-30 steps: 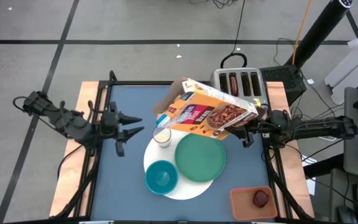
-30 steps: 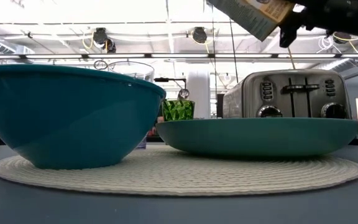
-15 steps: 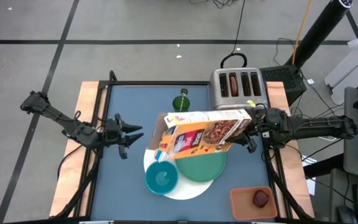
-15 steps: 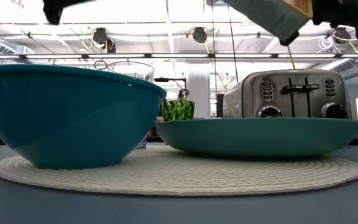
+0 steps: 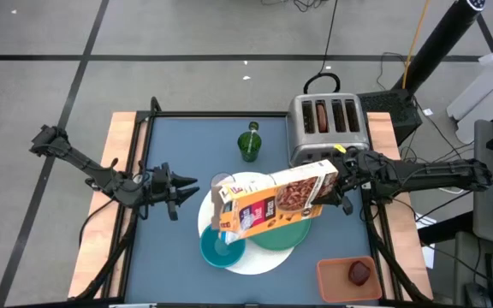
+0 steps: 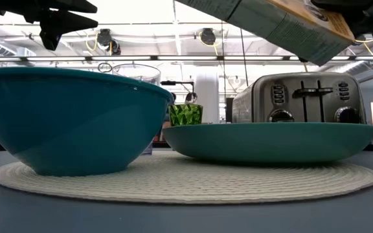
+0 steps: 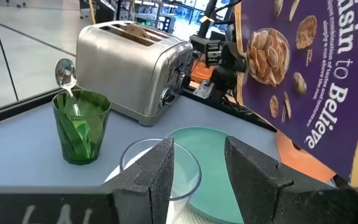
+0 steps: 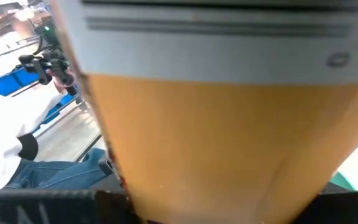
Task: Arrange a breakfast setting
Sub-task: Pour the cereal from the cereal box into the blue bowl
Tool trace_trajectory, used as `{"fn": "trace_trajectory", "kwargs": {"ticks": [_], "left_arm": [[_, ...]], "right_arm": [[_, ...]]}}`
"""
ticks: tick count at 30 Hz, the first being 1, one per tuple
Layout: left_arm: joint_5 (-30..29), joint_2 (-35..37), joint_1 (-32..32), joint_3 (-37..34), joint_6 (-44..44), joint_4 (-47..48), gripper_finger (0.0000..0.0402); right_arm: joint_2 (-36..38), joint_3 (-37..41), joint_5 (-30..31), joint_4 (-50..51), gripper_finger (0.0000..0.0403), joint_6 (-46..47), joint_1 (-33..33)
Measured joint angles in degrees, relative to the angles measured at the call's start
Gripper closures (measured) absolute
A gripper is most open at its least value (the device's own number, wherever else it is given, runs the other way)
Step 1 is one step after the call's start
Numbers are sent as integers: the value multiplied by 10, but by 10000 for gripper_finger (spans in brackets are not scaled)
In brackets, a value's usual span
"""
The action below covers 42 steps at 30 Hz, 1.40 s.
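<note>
Left wrist shows spoon (image 7: 64, 73) in green cup (image 7: 80, 126).

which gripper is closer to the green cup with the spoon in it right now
The left. The left gripper hangs open over the table, off to the left of the green cup and nearer the table's front. The right gripper sits farther off on the cup's other side, shut on the cereal box.

Grey concrete floor (image 5: 187, 34) w/ dark tape lines, upper frame. Ceiling lights (image 6: 109, 40) and beams across top of low view. White pillar (image 6: 206, 97) mid-frame.
</note>
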<state>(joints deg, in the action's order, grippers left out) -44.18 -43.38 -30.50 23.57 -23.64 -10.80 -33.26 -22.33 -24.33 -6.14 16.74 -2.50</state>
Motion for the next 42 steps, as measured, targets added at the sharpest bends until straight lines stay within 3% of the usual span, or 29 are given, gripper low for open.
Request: {"fn": "trace_trajectory", "kwargs": {"ticks": [11,23,42], "left_arm": [[0,0,0,0,4,0,252],[0,0,0,0,4,0,252],[0,0,0,0,-5,0,252]], "right_arm": [[-10,-93,1,147,229,-53,0],[-26,-146,2,214,229,-86,0],[-89,-147,5,244,227,-159,0]]}}
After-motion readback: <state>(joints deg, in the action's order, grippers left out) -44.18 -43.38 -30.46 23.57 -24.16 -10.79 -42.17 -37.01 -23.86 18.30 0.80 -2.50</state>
